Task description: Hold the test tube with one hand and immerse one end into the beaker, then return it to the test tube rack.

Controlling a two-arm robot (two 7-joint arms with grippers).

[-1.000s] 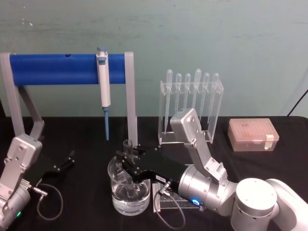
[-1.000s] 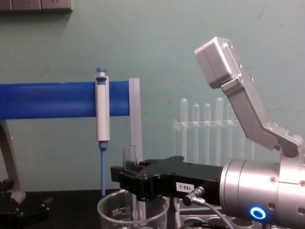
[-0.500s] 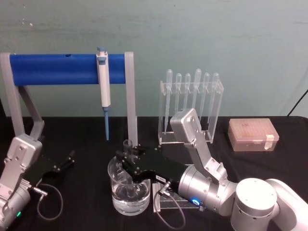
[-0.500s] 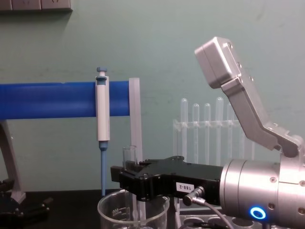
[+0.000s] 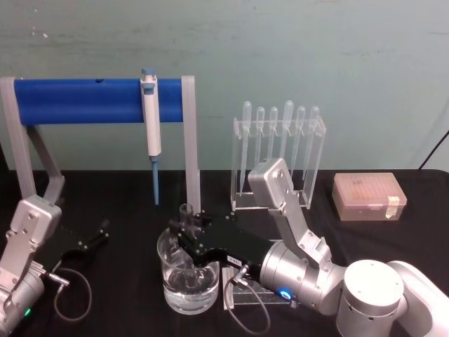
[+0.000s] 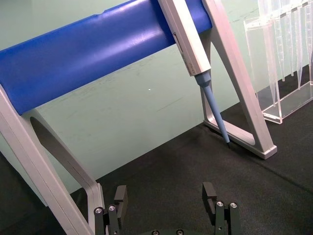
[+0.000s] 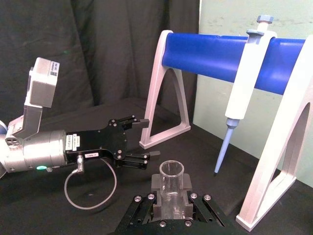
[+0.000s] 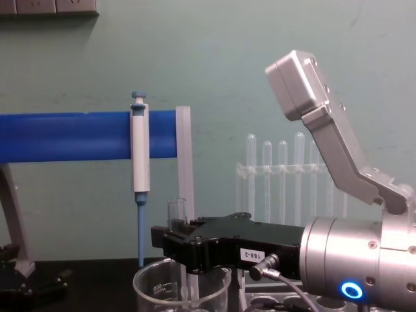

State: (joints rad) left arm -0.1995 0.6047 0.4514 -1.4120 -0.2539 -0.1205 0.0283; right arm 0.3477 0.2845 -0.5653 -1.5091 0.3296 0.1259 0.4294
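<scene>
My right gripper is shut on the test tube and holds it upright over the beaker. The tube's rimmed mouth stands above the black fingers, and its lower part reaches down inside the beaker, which has clear liquid in the bottom. In the right wrist view the tube sits clamped between the two pads. My left gripper rests open on the black table at the left, seen again as the left gripper with nothing between its fingers, and across the table as the left gripper.
Behind the beaker, a blue bar stand carries a white pipettor with a blue tip. A clear rack of thin pipettes stands back right. An orange box lies far right. A flat clear rack lies under my right wrist.
</scene>
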